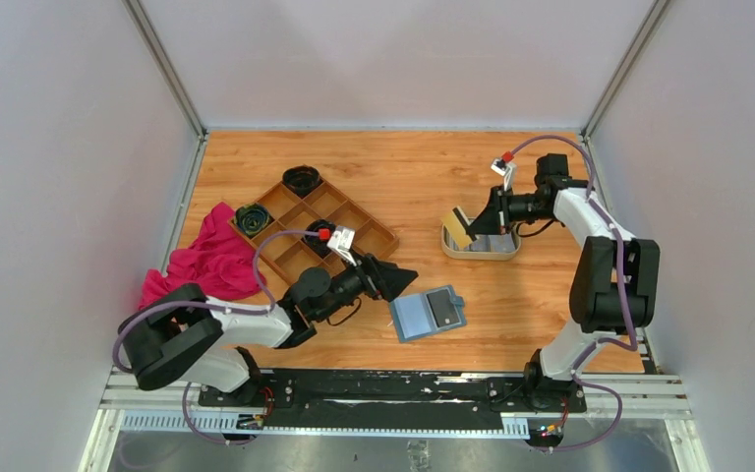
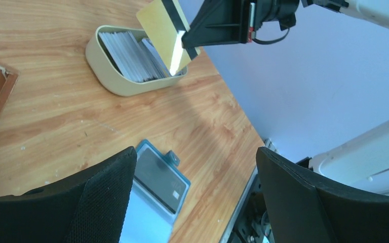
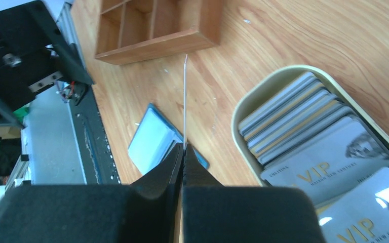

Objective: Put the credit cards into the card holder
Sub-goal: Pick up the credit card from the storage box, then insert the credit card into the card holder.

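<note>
Left tool (image 2: 195, 152) hangs spread, holder (image 1: 411, 318) open flat just below it; I'd say to take the card from the right tool. Right tool (image 3: 184, 150) pinches one card (image 2: 164, 30), held clear of the tray (image 2: 101, 66) beneath for carrying.

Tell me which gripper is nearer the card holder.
Left. The left gripper hangs open just beside the card holder; the right gripper, shut on a credit card, is over the cream tray, farther back.
</note>
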Controlling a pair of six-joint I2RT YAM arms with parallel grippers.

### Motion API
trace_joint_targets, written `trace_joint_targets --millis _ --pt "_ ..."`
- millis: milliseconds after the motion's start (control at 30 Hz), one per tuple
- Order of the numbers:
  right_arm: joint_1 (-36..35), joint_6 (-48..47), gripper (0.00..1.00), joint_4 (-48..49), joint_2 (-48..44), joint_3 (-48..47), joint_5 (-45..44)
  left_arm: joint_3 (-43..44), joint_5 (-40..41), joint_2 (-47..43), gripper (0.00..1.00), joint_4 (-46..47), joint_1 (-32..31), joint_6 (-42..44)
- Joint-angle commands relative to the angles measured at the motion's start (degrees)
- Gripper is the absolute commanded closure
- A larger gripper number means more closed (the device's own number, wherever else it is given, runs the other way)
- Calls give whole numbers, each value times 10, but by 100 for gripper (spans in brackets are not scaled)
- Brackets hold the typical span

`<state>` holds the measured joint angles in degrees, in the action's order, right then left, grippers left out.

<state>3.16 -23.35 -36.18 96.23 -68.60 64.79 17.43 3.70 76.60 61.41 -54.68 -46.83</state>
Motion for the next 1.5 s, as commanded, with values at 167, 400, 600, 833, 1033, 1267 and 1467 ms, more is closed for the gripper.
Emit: trace_joint_targets --millis 167,400,600,833,1033,1267,1467 --pt "4 -68 100 -48 -44 20 142 78 -64 95 11 61 35 -15" --pt "-21 -84 100 -64 -58 25 174 134 -91 148 15 65 38 -15" --pt "-46 -88 100 -67 -66 29 181 162 -96 179 22 70 47 -25" --pt "-74 -104 100 -78 -75 29 180 196 -109 198 37 70 54 -34" --pt "-85 -118 100 -90 -80 29 178 196 -125 205 61 91 62 -44" --pt "-100 -151 100 -117 -88 28 178 189 -178 218 99 153 80 -50" --pt "-112 -244 72 -197 -110 15 168 153 -262 219 100 256 98 -49"
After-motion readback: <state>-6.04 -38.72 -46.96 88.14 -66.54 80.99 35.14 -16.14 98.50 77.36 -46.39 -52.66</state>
